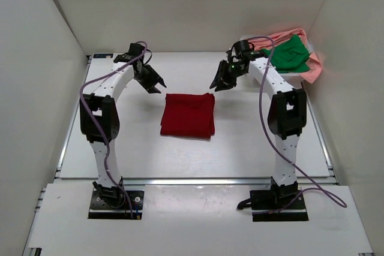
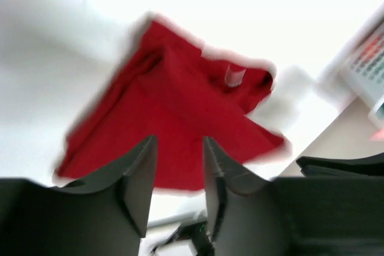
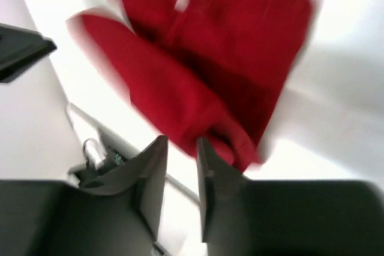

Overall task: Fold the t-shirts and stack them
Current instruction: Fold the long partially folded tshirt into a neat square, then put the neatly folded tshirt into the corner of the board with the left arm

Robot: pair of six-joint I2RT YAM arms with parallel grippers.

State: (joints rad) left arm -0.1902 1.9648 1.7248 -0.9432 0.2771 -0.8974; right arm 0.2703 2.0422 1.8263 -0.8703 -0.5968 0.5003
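Observation:
A dark red t-shirt [image 1: 188, 115] lies folded into a rectangle on the middle of the table. It shows blurred in the left wrist view [image 2: 180, 112] and in the right wrist view [image 3: 222, 52]. My left gripper [image 1: 159, 85] hangs above the table just off its back left corner, open [image 2: 179, 139] and empty. My right gripper [image 1: 216, 85] hangs off the back right corner, jaws a little apart [image 3: 181, 140], holding nothing. A bright green t-shirt [image 1: 289, 53] and a salmon pink t-shirt [image 1: 313, 67] sit bundled at the back right.
The white slatted basket [image 2: 363, 67] holds the green and pink shirts in the back right corner. White walls close in the table on the left, back and right. Purple cables hang along both arms.

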